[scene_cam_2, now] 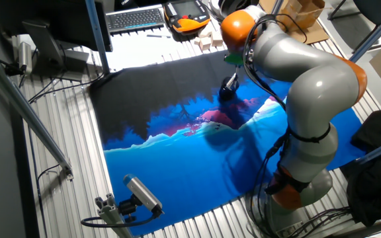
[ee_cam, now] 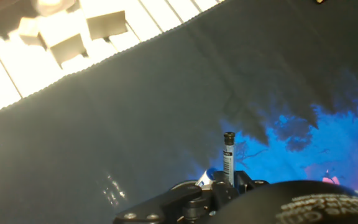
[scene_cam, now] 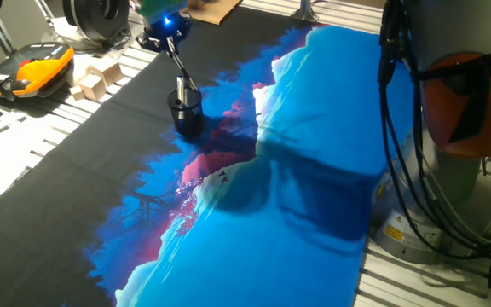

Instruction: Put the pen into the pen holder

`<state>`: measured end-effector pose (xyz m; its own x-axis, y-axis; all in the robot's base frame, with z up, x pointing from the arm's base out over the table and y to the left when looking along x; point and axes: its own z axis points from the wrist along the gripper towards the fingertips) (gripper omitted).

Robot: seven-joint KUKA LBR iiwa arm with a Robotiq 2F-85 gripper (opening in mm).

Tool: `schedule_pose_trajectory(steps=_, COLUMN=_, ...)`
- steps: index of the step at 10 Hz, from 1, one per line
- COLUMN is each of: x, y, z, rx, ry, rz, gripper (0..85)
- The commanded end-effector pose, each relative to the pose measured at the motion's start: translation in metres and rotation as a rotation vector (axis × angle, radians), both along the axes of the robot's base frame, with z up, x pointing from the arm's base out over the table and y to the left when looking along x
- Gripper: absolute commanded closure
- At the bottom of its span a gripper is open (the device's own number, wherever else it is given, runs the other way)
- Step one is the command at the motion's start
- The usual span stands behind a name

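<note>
The black mesh pen holder (scene_cam: 187,113) stands on the dark part of the cloth, also in the other fixed view (scene_cam_2: 225,94). My gripper (scene_cam: 167,36) hangs above and behind it, shut on the upper end of the thin light-grey pen (scene_cam: 181,72). The pen slants down and its lower end reaches the holder's mouth. In the hand view the pen (ee_cam: 229,155) sticks out from between my gripper's fingers (ee_cam: 225,185) over black cloth. A dark textured round shape fills that view's bottom right; I cannot tell what it is.
A blue, pink and black printed cloth (scene_cam: 297,196) covers the table. Wooden blocks (scene_cam: 96,81) and an orange-black pendant (scene_cam: 37,68) lie at the far left. A keyboard (scene_cam_2: 136,18) lies beyond. The arm's base and cables (scene_cam: 450,128) stand at the right.
</note>
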<state>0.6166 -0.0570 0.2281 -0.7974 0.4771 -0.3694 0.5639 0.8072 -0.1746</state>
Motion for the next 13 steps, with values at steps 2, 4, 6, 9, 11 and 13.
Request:
schedule_pose_trajectory(steps=2, x=0.0039, y=0.0, z=-0.003, rx=-0.015, ry=-0.005, rz=-0.014, gripper=85.0)
schedule_pose_trajectory(steps=4, x=0.0087, y=-0.002, z=-0.008, rx=-0.021, ry=-0.015, rz=-0.022, gripper=85.0)
schedule_pose_trajectory(steps=6, x=0.0129, y=-0.003, z=-0.013, rx=-0.041, ry=-0.026, rz=-0.036, gripper=85.0)
schedule_pose_trajectory(steps=9, x=0.0166, y=-0.005, z=-0.02, rx=-0.089, ry=-0.046, rz=-0.073, gripper=85.0)
schedule_pose_trajectory(steps=11, x=0.018, y=-0.01, z=-0.025, rx=-0.101, ry=-0.058, rz=-0.09, gripper=85.0)
schedule_pose_trajectory(steps=13, x=0.0179, y=-0.012, z=-0.027, rx=-0.106, ry=-0.065, rz=-0.099, gripper=85.0)
